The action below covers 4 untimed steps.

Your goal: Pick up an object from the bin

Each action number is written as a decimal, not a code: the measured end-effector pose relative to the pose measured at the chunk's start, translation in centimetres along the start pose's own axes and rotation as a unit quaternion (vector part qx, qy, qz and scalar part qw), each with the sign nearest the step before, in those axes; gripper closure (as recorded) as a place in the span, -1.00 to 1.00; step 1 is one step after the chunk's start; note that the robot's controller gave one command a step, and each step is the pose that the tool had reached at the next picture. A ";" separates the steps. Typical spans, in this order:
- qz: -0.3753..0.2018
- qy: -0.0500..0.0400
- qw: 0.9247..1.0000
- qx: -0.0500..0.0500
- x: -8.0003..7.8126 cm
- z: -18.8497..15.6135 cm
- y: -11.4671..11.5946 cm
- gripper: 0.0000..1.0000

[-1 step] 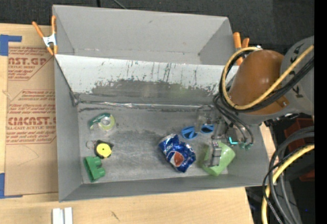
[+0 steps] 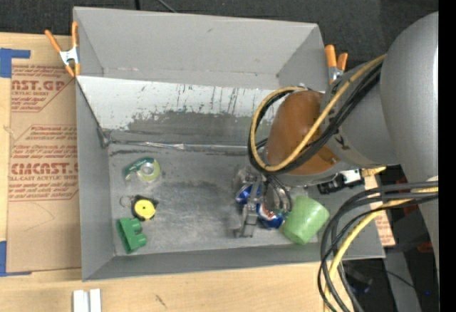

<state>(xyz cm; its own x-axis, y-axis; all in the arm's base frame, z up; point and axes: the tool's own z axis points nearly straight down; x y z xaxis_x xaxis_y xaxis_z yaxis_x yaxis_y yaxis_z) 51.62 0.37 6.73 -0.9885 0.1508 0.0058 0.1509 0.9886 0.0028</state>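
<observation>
Far left in the bin lie a green block, a yellow disc and a tape roll. The pincer hangs low at right, over a small blue-and-red thing with a pale green cylinder just beside it. Apart or together, I cannot tell.

A broad, rounded arm in pale grey casing is seen to the right of the orange-brown cover, which is domed and glossy. Yellow and black cables are looped over the cover's top and round its left edge. More of them are bundled below the cover, to its right. Just beneath the cover a small gripper of dark grey metal is fitted.
</observation>
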 end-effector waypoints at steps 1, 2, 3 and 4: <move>0.117 -0.004 0.993 0.000 -1.3 -3.3 0.6 -1.00; 0.144 -0.001 0.990 0.001 3.4 -3.2 -0.6 -1.00; 0.270 -0.003 0.963 0.001 -1.6 -0.2 0.9 -1.00; 0.272 0.000 0.962 0.001 3.4 -0.1 2.3 -1.00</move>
<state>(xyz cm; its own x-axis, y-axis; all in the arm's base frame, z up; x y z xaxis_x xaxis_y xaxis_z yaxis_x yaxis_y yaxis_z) 48.63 3.20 6.87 -0.7628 0.6466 0.0052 0.6466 0.7628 -0.0034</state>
